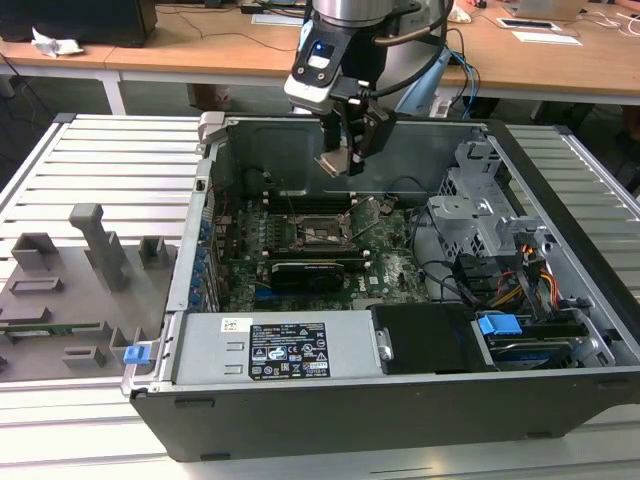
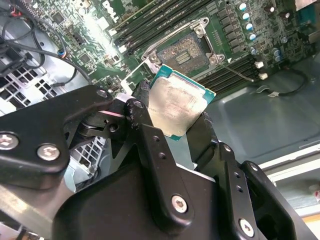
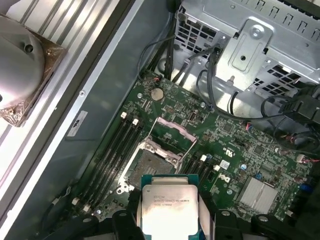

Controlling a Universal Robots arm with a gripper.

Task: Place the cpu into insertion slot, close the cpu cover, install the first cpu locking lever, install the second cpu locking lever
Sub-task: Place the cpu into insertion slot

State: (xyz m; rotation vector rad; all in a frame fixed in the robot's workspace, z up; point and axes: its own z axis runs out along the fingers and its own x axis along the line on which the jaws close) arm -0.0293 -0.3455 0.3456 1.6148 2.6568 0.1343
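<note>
Table: slatted grey table point(image 1: 100, 160), carrying the case.
Case: open computer case point(image 1: 350, 420), lying on its side.
Motherboard: green motherboard point(image 3: 235, 130) on the case floor.
Gripper: the gripper point(image 1: 345, 160) hangs inside the case above the board, its fingers point(image 2: 142, 112) clenched on two opposite edges of the cpu.
Insertion slot: the insertion slot point(image 3: 145, 167) lies bare between banks of memory slots point(image 3: 112, 145).
Cover: the cpu cover point(image 3: 172, 125) stands raised at the slot's edge.
Chip: the cpu point(image 3: 169, 207) is in the air, above the slot and apart from it, metal top towards both wrist views.
</note>
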